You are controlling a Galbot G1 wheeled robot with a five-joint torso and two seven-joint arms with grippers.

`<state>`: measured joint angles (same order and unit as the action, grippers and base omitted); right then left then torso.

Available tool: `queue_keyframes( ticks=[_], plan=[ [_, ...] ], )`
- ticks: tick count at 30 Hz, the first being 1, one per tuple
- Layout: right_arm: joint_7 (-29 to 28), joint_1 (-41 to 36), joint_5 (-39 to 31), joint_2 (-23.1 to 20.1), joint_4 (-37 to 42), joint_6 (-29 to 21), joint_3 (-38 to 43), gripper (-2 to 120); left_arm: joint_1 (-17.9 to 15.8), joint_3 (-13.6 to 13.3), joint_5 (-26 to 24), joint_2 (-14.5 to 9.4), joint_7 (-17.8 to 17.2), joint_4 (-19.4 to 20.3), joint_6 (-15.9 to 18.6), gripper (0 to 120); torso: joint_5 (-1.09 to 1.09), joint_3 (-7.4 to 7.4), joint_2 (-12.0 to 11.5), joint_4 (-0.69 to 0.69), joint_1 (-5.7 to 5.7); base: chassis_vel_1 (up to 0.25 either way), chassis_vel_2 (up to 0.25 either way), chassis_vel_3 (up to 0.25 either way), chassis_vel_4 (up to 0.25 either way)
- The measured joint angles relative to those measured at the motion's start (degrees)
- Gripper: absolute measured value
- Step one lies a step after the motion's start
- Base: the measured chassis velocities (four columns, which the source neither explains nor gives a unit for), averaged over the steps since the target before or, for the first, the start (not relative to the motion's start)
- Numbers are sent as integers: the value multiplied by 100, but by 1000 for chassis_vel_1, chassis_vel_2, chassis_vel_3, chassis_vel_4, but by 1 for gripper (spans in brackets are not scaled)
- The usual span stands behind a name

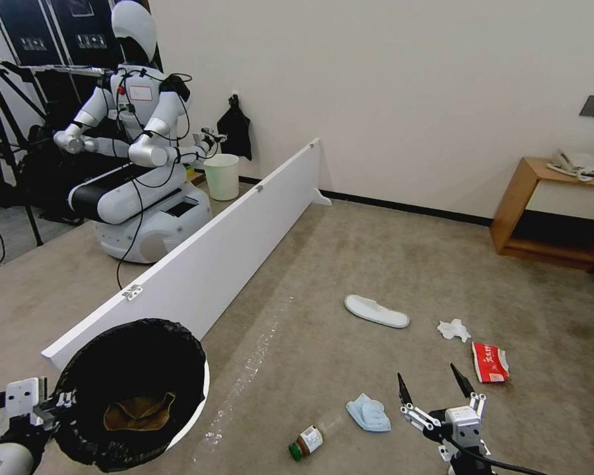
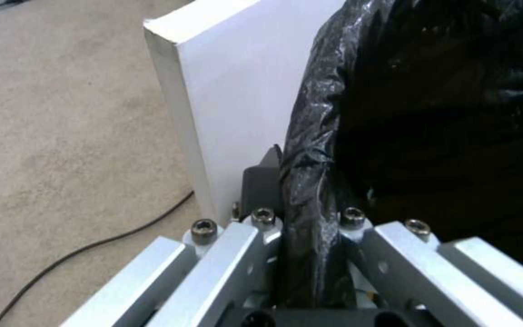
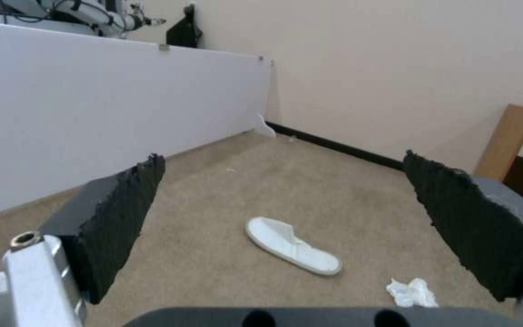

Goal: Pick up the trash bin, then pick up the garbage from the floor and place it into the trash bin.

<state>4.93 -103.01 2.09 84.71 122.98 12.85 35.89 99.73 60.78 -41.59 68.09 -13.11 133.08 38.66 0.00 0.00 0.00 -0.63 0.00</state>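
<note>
The trash bin [image 1: 112, 432], white with a black bag over its rim, hangs at the lower left with crumpled brown paper [image 1: 138, 410] inside. My left gripper [image 1: 54, 404] is shut on its bagged rim [image 2: 310, 190]. On the carpet lie a white slipper [image 1: 376, 311] [image 3: 292, 245], a white tissue [image 1: 454, 329] [image 3: 411, 292], a red-white packet [image 1: 490, 362], a light-blue cloth [image 1: 369, 413] and a green-capped brown bottle [image 1: 306, 442]. My right gripper [image 1: 434, 386] [image 3: 286, 227] stands open, empty, just right of the cloth.
A long white board [image 1: 198, 264] runs from beside the bin to the far wall. Beyond it stand another white robot [image 1: 138, 132] and an unlined pale bin [image 1: 222, 175]. A wooden side table [image 1: 548, 211] sits at the right wall. A cable [image 2: 92, 254] crosses the carpet.
</note>
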Motion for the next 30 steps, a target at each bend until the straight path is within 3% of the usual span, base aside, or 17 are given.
queue_keyframes(
  ticks=[4, 9, 15, 18, 28, 30],
  plan=[
    [90, 88, -13, -129, -51, 0, 11, 100, 32, 1, -7, 12, -5, 33, 13, 3, 1, 0, 0, 0, 0, 0, 0, 0, 0],
    [390, 210, -347, -447, -2, -436, -15, 100, 88, -22, -11, 16, -8, 80, 31, 3, 1, 0, 0, 1, 0, 0, 0, 0, 0],
    [545, 460, -507, -1007, -91, -1004, 18, 100, 102, -7, -53, -40, -7, 112, 56, 3, 1, 0, 0, -2, 0, 0, 0, 0, 0],
    [631, 863, -712, -1524, -460, -1244, -118, 100, 206, 93, -72, -37, -13, 176, 61, 3, 1, 0, 0, 2, 0, 0, 0, 0, 0],
    [1090, 1526, -911, -2392, -1316, -1191, -703, 100, 311, 197, -76, -27, -8, 292, 83, 3, 1, 0, 0, 0, 0, 0, 0, 0, 0],
    [1328, 1809, -919, -2737, -1587, -1050, -991, 100, 321, 185, -45, -19, -9, 321, 95, 3, -1, 0, 0, 0, 0, 0, 0, 0, 0]
  ],
)
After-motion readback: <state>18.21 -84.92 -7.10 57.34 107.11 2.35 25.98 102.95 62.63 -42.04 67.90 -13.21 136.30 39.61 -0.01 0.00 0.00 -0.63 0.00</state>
